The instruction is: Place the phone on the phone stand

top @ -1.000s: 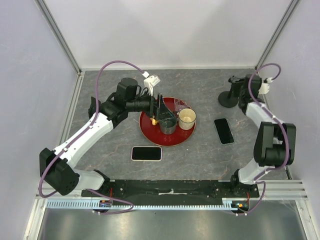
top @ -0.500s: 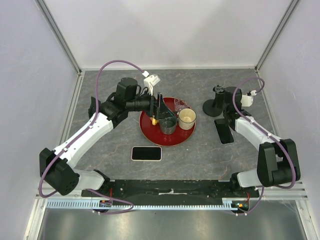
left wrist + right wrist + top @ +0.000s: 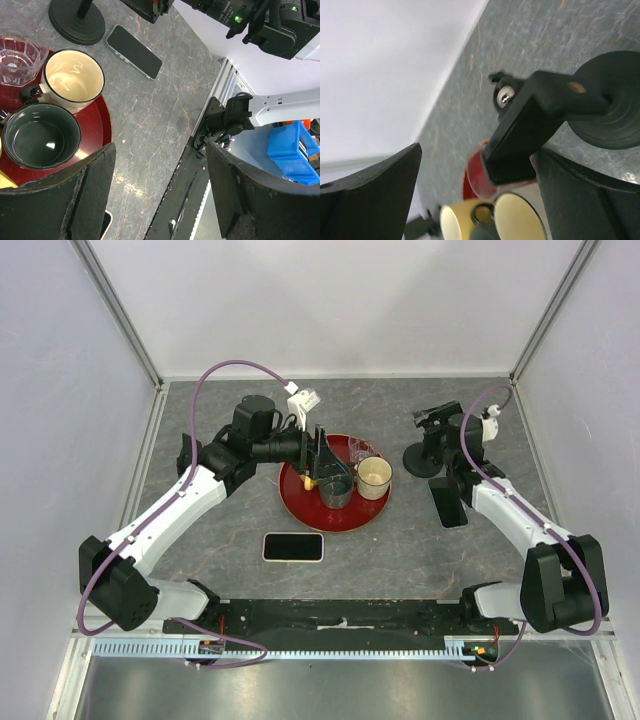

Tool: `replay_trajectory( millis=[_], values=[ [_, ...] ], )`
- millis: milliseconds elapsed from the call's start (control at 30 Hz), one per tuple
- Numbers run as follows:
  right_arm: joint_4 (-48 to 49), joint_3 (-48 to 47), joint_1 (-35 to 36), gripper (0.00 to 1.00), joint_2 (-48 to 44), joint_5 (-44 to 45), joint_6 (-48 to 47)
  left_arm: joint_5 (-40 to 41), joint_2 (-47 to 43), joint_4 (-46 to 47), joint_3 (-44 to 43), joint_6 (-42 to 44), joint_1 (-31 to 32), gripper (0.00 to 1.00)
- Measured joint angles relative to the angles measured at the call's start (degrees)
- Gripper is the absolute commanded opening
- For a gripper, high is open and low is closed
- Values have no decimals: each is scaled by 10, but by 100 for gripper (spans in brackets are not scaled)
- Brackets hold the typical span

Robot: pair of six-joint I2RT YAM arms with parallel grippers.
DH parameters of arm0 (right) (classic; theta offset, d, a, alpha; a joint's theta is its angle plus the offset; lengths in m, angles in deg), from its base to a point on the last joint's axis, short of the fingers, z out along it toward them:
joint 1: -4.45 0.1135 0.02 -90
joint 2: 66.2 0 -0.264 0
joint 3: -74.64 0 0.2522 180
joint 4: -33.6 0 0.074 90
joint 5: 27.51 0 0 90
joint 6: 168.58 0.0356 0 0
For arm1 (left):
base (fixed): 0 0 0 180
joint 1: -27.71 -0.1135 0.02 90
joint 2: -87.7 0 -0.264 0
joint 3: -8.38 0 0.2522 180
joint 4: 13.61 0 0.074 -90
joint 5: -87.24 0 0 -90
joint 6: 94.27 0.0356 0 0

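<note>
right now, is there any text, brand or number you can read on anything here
None can be read in any view.
near phone and right phone: screens dark, nothing showing.
phone stand, cream mug, red tray: no visible marking.

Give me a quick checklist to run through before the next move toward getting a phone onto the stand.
1. Phone stand standing upright: ok.
2. Its cradle empty: ok.
3. Right gripper clear of the stand: cannot tell. Its fingers flank the cradle, and contact is not visible.
4. A phone close to the stand: ok. The dark phone lies flat just beside the base, with nothing holding it.
5. Left gripper open and holding nothing: ok. It hovers over the red tray.
6. Which phone is meant: cannot tell. A second phone lies nearer the front edge.
</note>
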Motion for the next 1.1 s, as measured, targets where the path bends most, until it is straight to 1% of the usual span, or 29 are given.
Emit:
replay_trajectory(
  millis=[133, 233, 300, 367, 467, 533, 633, 700, 767, 867, 933, 1000, 1100],
  values=[
    [-25, -1, 0, 98, -22, -85, -130, 0, 0, 0, 0, 0, 0, 79],
    [-78, -1, 2, 98, -73, -122, -244, 0, -2, 0, 0, 0, 0, 79],
    [-118, -1, 3, 98, -114, -128, -302, 0, -5, 0, 0, 0, 0, 79],
    [-161, 1, 3, 98, -164, -113, -349, 0, -8, 1, 0, 0, 1, 79],
    [-208, 14, 3, 98, -234, -67, -388, -2, -13, 6, 0, 0, 2, 79],
    [-236, 32, 3, 98, -278, -20, -394, -4, -15, 9, 0, 0, 2, 79],
    [-264, 57, -10, 98, -311, 40, -391, -5, -16, 10, 0, 0, 2, 79],
    [-280, 68, -36, 98, -310, 62, -386, -5, -16, 12, 0, 0, 2, 79],
    [-285, 73, -90, 98, -288, 52, -381, -5, -16, 13, 0, 0, 2, 79],
    [-281, 74, -203, 98, -223, -23, -381, -5, -16, 13, 1, 0, 2, 79],
    [-280, 74, -258, 98, -163, -83, -384, -5, -17, 13, 1, 0, 4, 79],
    [-281, 74, -285, 98, -108, -136, -391, -5, -17, 13, 1, 0, 6, 79],
    [-282, 74, -293, 98, -54, -196, -401, -5, -17, 13, 1, 0, 8, 79]
  ],
)
